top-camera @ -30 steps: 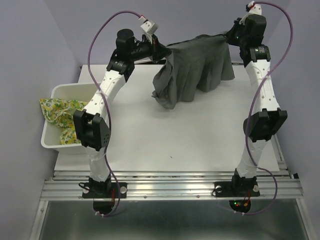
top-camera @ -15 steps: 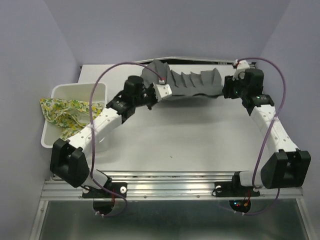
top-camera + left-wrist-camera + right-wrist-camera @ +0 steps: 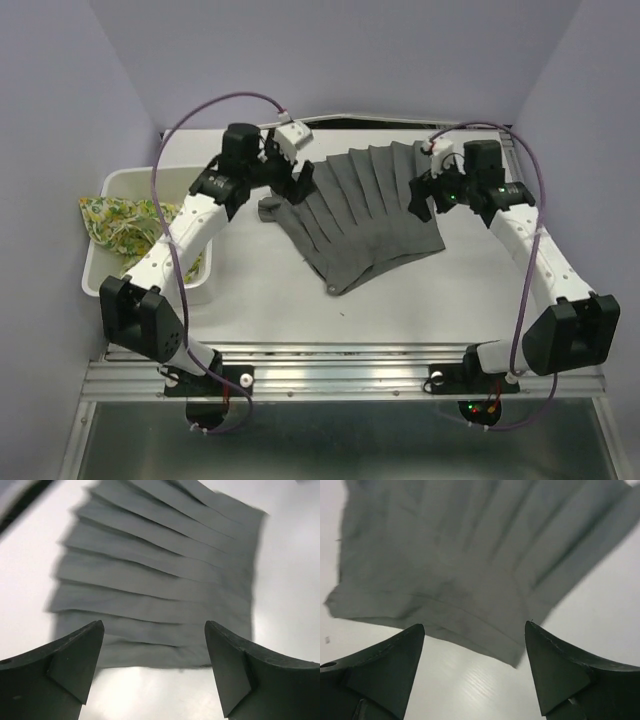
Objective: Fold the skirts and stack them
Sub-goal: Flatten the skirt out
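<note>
top view, left to right. a white basket stands at the left edge of the desk. the lemon-print skirt lies crumpled in it, part of the cloth spilling over the basket's left rim. it is well apart from both sets of jaws.

the left arm reaches over the basket's right side toward the far middle of the desk. the left jaws sit at the upper left corner of the grey skirt. this skirt is spread flat on the desk, its pleats fanned out, and it lies between the two sets of jaws. the right arm bends inward, with the right jaws at the skirt's right edge. from above, contact with the cloth cannot be told.

left wrist view. the fingers stand wide apart with nothing between them. the grey skirt lies ahead of them, its nearest edge just beyond the fingertips.

right wrist view. the fingers are likewise spread and hold nothing. the grey skirt fills the upper part of the view, and its banded edge runs slantwise just ahead of the fingertips, over bare desk.
</note>
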